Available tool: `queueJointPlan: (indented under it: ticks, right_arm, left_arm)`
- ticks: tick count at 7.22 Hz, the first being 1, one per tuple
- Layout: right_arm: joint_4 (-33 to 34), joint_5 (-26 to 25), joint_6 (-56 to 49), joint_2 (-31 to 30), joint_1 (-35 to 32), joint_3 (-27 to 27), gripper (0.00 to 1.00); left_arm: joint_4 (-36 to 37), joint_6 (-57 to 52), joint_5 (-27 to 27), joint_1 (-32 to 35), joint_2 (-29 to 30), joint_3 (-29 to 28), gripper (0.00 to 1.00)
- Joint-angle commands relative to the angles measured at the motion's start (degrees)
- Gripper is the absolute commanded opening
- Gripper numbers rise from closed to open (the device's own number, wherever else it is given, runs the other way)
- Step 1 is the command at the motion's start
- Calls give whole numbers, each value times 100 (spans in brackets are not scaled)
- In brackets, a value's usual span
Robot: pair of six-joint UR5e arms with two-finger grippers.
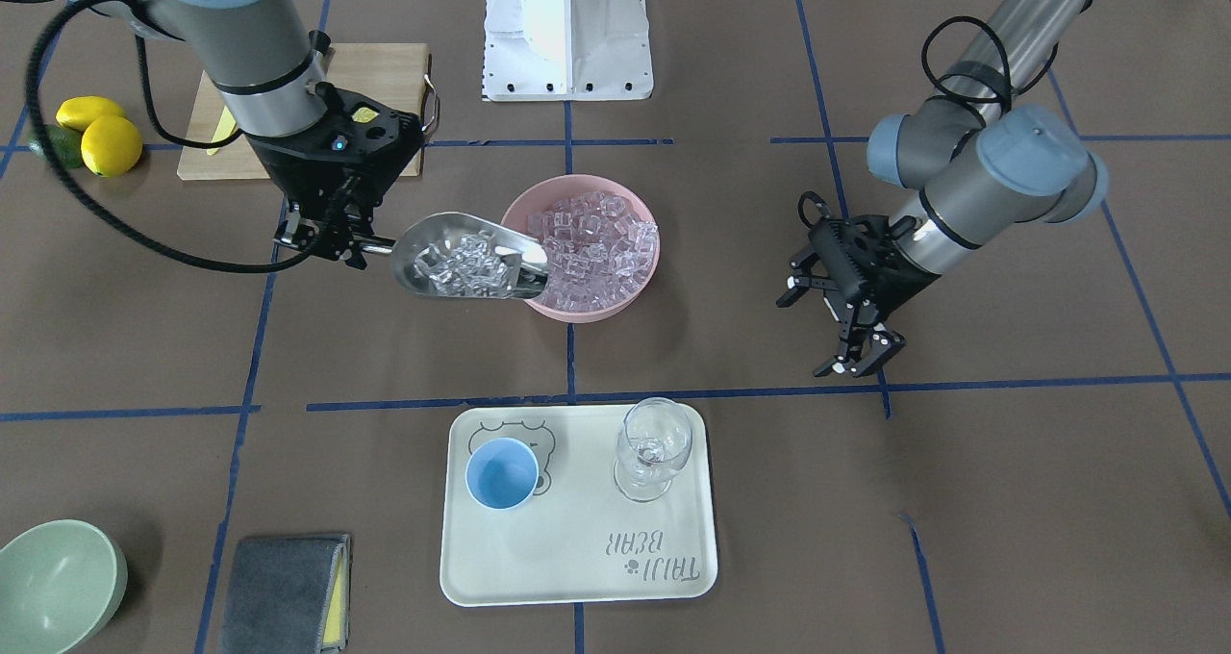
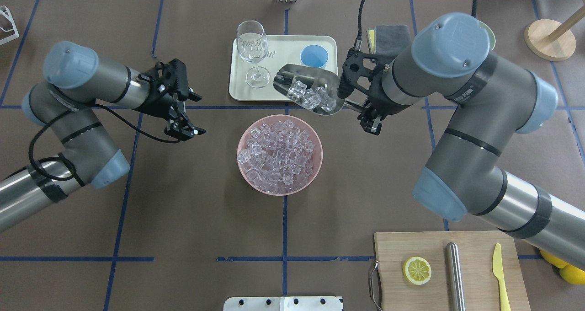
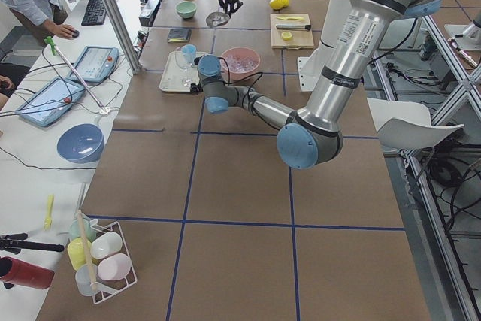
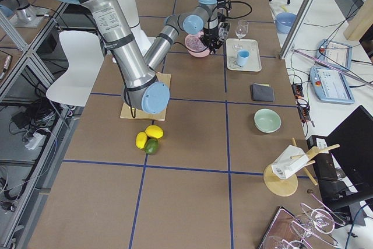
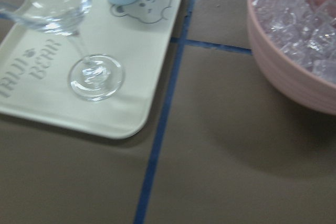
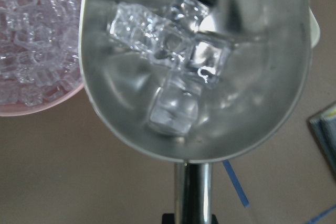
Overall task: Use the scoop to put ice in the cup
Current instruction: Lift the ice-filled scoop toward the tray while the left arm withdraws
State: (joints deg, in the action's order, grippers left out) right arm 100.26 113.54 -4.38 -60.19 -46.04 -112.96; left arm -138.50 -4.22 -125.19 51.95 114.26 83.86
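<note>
My right gripper (image 1: 332, 245) is shut on the thin handle of the steel scoop (image 1: 462, 255). The scoop is held roughly level in the air beside the pink bowl (image 1: 539, 202) and carries several clear ice cubes (image 6: 173, 51). In the overhead view the scoop (image 2: 311, 93) sits between the bowl and the tray. The bowl holds many more ice cubes (image 2: 279, 153). The light-blue cup (image 1: 502, 473) stands upright and empty on the pale tray (image 1: 577, 558). My left gripper (image 1: 866, 361) is open and empty, off to the bowl's other side.
A clear stemmed glass (image 1: 654, 447) stands on the tray beside the cup. A wooden board (image 2: 457, 274) holds a lemon slice, a steel cylinder and a yellow knife. Lemons (image 1: 101, 135), a pale green bowl (image 1: 53, 582) and a grey cloth (image 1: 284, 591) lie around the right arm's side.
</note>
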Motion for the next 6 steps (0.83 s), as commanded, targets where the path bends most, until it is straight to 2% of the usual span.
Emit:
queueJointPlan:
  ticks: [1, 3, 4, 5, 6]
  right_arm:
    - [711, 422, 690, 25, -527, -86, 0]
    - [1265, 406, 710, 51, -607, 81, 0]
    - [1842, 380, 710, 425, -599, 264, 0]
    - [2500, 362, 710, 942, -590, 492, 0]
    - [2855, 371, 710, 1095, -590, 686, 0]
  left_arm:
    - [1074, 9, -23, 691, -149, 314, 100]
    - [1691, 26, -40, 1410, -604, 691, 100]
    - [2573, 61, -66, 1623, -676, 936, 100]
    - [3148, -26, -84, 2025, -764, 1113, 100]
    - [3136, -157, -84, 2160, -1252, 1341, 100]
